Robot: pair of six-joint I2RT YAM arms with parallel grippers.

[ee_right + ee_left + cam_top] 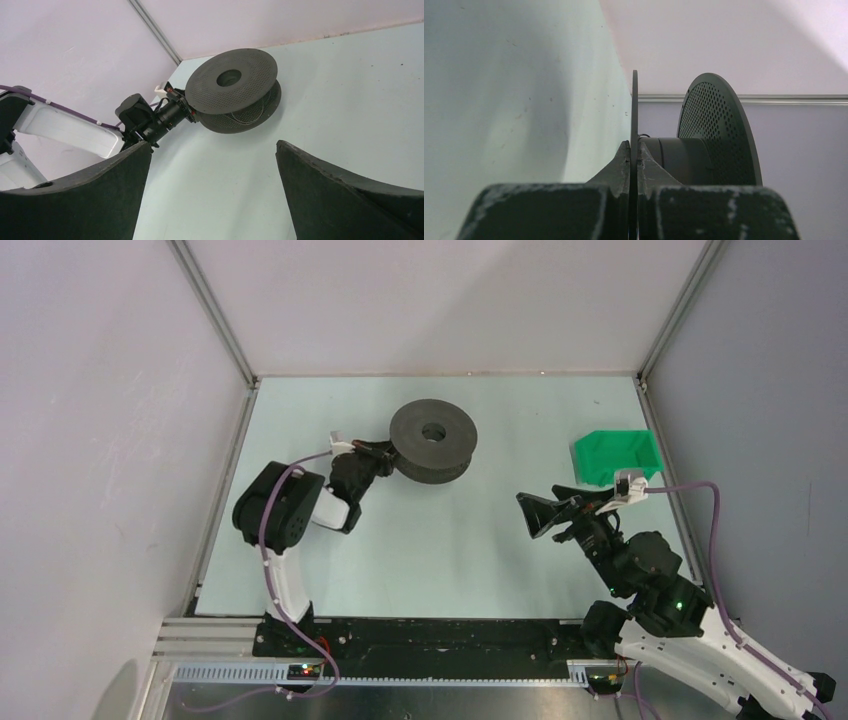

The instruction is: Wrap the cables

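- Left arm sat at the table's left side, reaching toward the middle-rear; purple hose ran along it
- Left gripper met the spool's left edge; in the left wrist view its jaws were pressed together on the thin rim of one flange, a finger on each face of the disc, w/ no gap showing
- Spool, dark grey and round w/ a centre hole, was at the rear-middle of the table; it lay w/ one flange facing up and the other below; the flanges were dotted w/ small holes in the wrist views; the pinched flange looked like the lower one; couldn't tell if the spool rested on the table or was slightly lifted
- Cable: very thin strands showed btwn the two flanges, looped loosely round the hub, on the side facing the right wrist cam; too thin to make out in the top view; how many turns, couldn't tell
- Right gripper hung over the table's right half, well apart from the spool and pointed toward it; jaws spread wide, nothing btwn them
- Green bin stood at the right-rear of the table, just beyond the right gripper
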